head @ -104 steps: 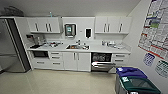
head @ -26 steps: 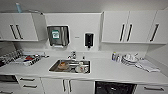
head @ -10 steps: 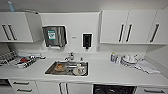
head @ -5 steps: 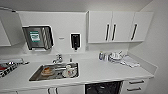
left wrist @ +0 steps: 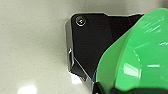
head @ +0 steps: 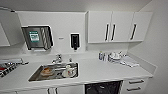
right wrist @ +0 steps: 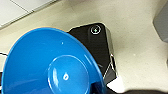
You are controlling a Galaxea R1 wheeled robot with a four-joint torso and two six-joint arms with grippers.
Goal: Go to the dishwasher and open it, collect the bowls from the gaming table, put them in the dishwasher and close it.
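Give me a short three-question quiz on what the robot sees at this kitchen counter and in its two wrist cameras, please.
1. True or false: the sink set in the white counter has crockery in it.
2. Which bowl shows large in which wrist view? A) green bowl at the left wrist, blue bowl at the right wrist; B) blue left, green right; C) orange in both.
3. Fill in: the dark opening under the counter, beside the white drawers, is the open ____.

Key
1. True: brownish and white pieces lie in it.
2. A.
3. dishwasher.
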